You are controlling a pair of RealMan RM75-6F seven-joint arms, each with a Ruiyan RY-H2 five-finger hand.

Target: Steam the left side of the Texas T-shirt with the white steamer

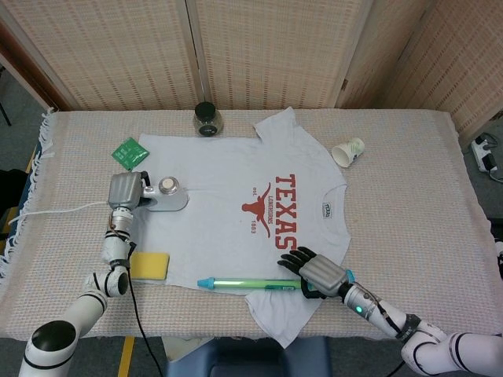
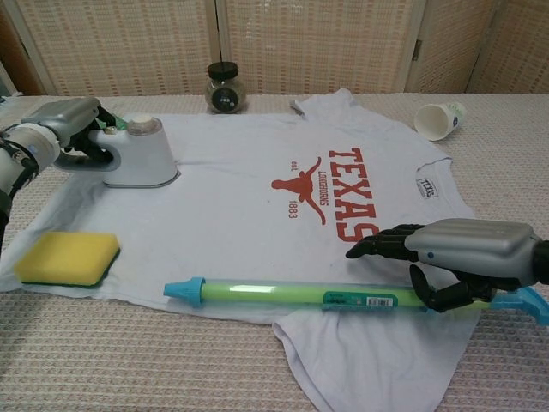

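A white T-shirt (image 1: 236, 177) (image 2: 249, 184) with red TEXAS lettering lies flat on the table. The white steamer (image 1: 165, 196) (image 2: 140, 156) stands on the shirt's left edge, its cord trailing off to the left. My left hand (image 1: 126, 191) (image 2: 60, 129) grips the steamer's handle. My right hand (image 1: 318, 275) (image 2: 467, 253) rests on the shirt's lower right part with fingers spread, touching the right end of a green and blue tube (image 1: 251, 283) (image 2: 300, 294); nothing is in its grasp.
A yellow sponge (image 1: 149, 265) (image 2: 67, 257) lies at the shirt's lower left corner. A dark-lidded jar (image 1: 207, 119) (image 2: 225, 86) stands behind the shirt, a green packet (image 1: 130, 151) at back left, and a tipped paper cup (image 1: 348, 151) (image 2: 439, 118) at right.
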